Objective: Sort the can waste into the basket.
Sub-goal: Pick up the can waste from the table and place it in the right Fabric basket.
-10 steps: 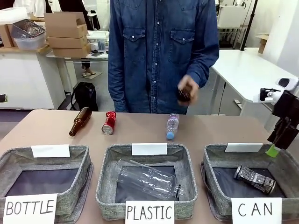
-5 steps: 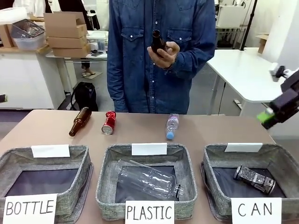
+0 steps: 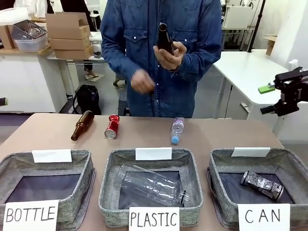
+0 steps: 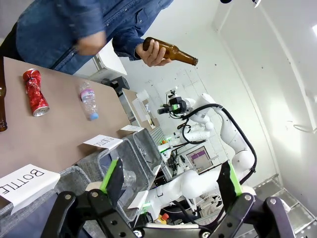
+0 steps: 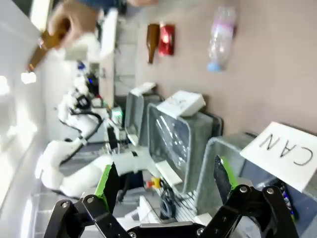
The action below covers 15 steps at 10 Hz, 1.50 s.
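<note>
At the table's right end: a square grey fabric basket [image 3: 217, 169] with dark lining, a white "CAN" sign on its near wall and a blank white card on its far rim.
Inside it: a small dark metal drink can [image 3: 262, 185] with white print, lying on its side on the lining, toward the right wall.
Beyond the baskets: a small red metal drink can [image 3: 112, 126] with a silver top, lying on the brown table [image 3: 231, 134], outside every basket.
Next to that: a brown glass bottle [image 3: 82, 125] lying just to its left, apart from it.
Mid-table: a small clear plastic bottle [image 3: 177, 130] with a blue cap, lying down.
Middle basket: a grey fabric basket signed "PLASTIC" [image 3: 107, 192] holding a large clear plastic bottle [image 3: 151, 185] on its side.
Left basket: a grey fabric basket signed "BOTTLE" [image 3: 83, 190].
Person: stands at the far side in a denim shirt; one hand [image 3: 169, 57] holds a second brown glass bottle [image 3: 164, 38] upright at chest height.
Right arm: the right gripper [image 3: 267, 99] hangs high at the right edge, beyond the "CAN" basket, fingers spread, nothing between them.
Left arm: the left gripper [image 4: 171, 179] has its fingers spread wide, holding nothing.
</note>
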### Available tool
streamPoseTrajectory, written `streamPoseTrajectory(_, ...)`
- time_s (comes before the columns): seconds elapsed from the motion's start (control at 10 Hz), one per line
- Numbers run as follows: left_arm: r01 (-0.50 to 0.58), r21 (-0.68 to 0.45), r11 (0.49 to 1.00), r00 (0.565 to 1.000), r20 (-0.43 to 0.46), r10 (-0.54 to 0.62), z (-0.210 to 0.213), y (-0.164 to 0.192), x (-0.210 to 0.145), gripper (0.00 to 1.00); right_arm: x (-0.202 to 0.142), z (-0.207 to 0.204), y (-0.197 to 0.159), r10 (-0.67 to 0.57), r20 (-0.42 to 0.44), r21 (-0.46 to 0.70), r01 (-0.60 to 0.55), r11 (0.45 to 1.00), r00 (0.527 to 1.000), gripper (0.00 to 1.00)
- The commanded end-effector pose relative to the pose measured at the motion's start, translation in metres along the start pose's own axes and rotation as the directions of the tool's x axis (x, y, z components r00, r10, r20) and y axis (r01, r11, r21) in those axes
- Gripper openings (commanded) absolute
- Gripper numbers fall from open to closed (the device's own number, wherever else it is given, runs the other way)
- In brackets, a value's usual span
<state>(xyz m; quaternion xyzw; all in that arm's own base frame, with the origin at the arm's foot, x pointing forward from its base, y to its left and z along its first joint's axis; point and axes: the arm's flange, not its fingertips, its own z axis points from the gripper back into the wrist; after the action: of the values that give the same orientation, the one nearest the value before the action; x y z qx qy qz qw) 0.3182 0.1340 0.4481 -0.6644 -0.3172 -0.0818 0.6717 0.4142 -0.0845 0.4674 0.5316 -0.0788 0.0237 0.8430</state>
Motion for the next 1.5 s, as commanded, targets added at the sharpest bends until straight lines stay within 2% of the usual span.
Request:
streamPoseTrajectory(0.0,0.02,-0.016,1.0,1.0,0.011,-0.02,-0.002,-0.002,0.0,1.0,-0.014,0.004,0.009,0.084,-0.083,-0.037,-0.087,0.996,0.993,1.0)
streamPoseTrajectory(0.8,0.0,0.0,1.0,1.0,0.0,0.0,0.0,0.0,0.0,1.0,-0.014,0.004,0.009,0.084,-0.083,-0.037,-0.087,0.996,0.993,1.0)
streamPoseTrajectory(0.9,0.013,-0.058,0.998,0.999,-0.045,-0.016,0.001,-0.007,0.002,1.0,-0.014,0.004,0.009,0.084,-0.083,-0.037,-0.087,0.996,0.993,1.0)
streamPoseTrajectory(1.0,0.027,-0.063,0.998,0.992,-0.124,-0.034,0.006,-0.014,0.004,1.0,-0.014,0.004,0.009,0.084,-0.083,-0.037,-0.087,0.996,0.993,1.0)
streamPoseTrajectory(1.2,0.046,-0.049,0.998,0.984,-0.171,-0.054,0.037,-0.033,0.011,1.0,-0.014,0.004,0.009,0.084,-0.083,-0.037,-0.087,0.996,0.993,1.0)
streamPoseTrajectory(1.4,0.068,0.041,0.997,0.988,-0.145,-0.061,0.103,-0.069,0.015,1.0,-0.014,0.004,0.009,0.084,-0.083,-0.037,-0.087,0.996,0.993,1.0)
